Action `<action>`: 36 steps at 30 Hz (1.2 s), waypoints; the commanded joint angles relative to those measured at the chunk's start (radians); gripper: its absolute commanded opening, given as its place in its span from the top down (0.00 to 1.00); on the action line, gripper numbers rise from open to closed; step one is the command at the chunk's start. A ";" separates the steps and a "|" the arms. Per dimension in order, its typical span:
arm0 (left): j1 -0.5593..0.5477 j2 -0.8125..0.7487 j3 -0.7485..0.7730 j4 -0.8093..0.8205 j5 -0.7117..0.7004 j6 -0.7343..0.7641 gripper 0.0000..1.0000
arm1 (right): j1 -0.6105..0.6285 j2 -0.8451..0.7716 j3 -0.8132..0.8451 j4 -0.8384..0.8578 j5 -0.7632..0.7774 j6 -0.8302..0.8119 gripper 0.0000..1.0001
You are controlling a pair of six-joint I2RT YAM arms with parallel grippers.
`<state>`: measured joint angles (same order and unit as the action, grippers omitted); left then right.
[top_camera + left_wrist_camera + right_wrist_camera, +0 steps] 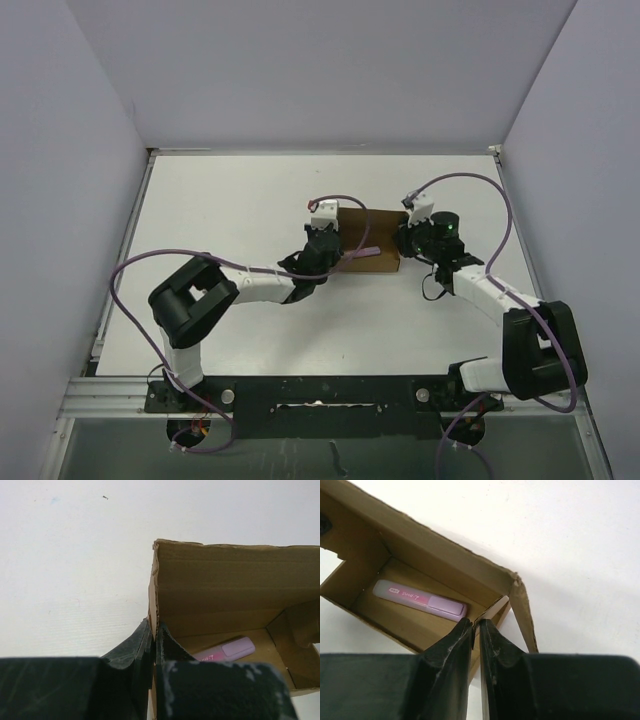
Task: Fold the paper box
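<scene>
Where jaws sit — paper box edges.

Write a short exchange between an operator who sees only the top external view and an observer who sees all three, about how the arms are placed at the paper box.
Operator: Is the left end effector gripping the paper box, or only touching it?
Observer: Gripping. The left wrist view shows it shut on the edge of a side wall, one finger inside the box and one outside.
Operator: And the right end effector?
Observer: The right wrist view shows it part open around a thin cardboard edge at a corner of the box.
</scene>
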<state>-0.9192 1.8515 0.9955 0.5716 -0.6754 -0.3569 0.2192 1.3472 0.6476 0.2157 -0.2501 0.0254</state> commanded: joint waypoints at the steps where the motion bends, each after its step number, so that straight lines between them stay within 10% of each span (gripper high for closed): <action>1: -0.040 -0.049 -0.022 0.013 0.040 -0.048 1.00 | 0.008 -0.038 -0.014 -0.003 -0.084 0.036 0.87; 36: -0.090 -0.106 -0.093 -0.008 0.005 -0.054 0.88 | -0.004 -0.144 0.018 -0.214 -0.048 -0.106 0.75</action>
<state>-0.9977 1.8206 0.9024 0.5560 -0.6903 -0.3996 0.2157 1.2503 0.6399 -0.0189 -0.2745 -0.0498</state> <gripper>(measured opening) 0.097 0.247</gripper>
